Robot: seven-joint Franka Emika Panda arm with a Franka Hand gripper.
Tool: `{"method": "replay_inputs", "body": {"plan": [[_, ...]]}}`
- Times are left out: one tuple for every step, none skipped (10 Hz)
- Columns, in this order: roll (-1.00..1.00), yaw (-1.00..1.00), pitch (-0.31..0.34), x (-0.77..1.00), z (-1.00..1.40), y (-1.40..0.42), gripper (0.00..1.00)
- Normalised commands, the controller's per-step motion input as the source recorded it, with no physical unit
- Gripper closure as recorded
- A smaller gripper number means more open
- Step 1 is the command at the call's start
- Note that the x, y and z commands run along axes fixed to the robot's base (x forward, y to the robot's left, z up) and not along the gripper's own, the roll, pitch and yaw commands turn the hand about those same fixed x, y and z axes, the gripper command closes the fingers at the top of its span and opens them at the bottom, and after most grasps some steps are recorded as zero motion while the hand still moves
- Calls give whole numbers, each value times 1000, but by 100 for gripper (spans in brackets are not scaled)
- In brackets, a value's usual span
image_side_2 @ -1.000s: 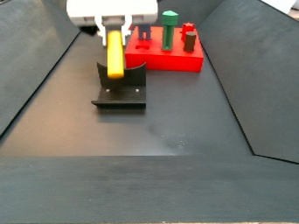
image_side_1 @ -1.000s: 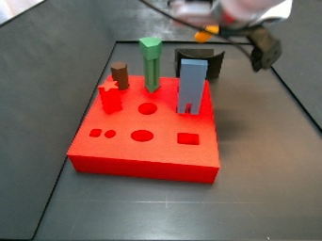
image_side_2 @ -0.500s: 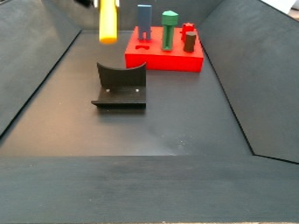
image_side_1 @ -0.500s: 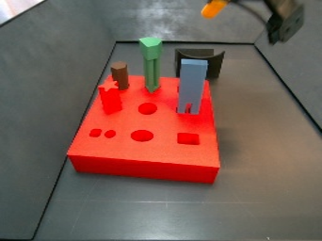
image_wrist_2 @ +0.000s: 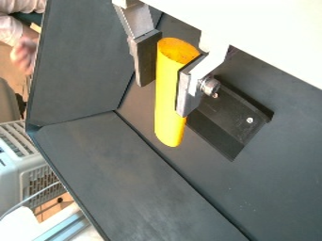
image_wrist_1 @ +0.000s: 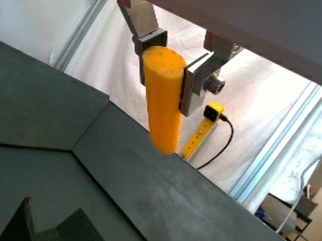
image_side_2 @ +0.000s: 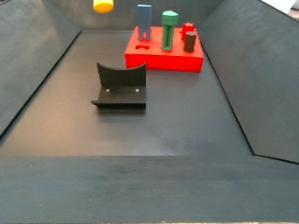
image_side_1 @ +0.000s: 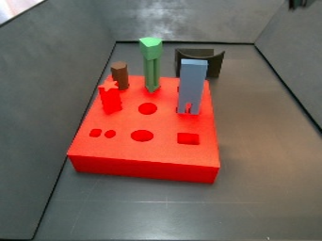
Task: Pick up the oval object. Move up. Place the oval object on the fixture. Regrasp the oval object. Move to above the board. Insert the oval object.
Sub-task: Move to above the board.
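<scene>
One oval object (image_wrist_1: 165, 99) hangs pinched between the jaws of the gripper (image_wrist_1: 172, 64), high above the bench; only its lower tip (image_side_2: 103, 5) shows in a side view. Judged step: regrasp complete, transfer toward the board (image_side_1: 145, 136) in hand. Next move calls for travel from over the fixture (image_side_2: 119, 87) to the vacant oval hole (image_side_1: 142, 135), peg upright and matched to the hole.

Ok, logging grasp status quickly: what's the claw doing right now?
Claw: closed on the oval object, gripping its upper end between the silver fingers, raised high above the floor.
</scene>
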Motion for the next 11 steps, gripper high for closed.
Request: {"method": "replay_inputs", "body": {"plan": [[-1000,-40,-33,-771,438,-1000,100],[-1000,-43,-40,-770,437,-1000,100],[-1000,-48,-66,-832,466,-1000,100],[-1000,-52,-72,-858,447,-1000,100],[-1000,-61,-75,-881,450,-1000,100],[-1000,-64,-73,-890,449,-1000,100],[-1000,-72,-71,-936,462,-1000,100],[-1000,-76,-71,-701,337,-719,100],[-1000,-80,-72,-370,145,-303,100],[-1000,-82,-59,-211,66,-145,100],[-1000,-83,-57,-139,58,-87,100]]}}
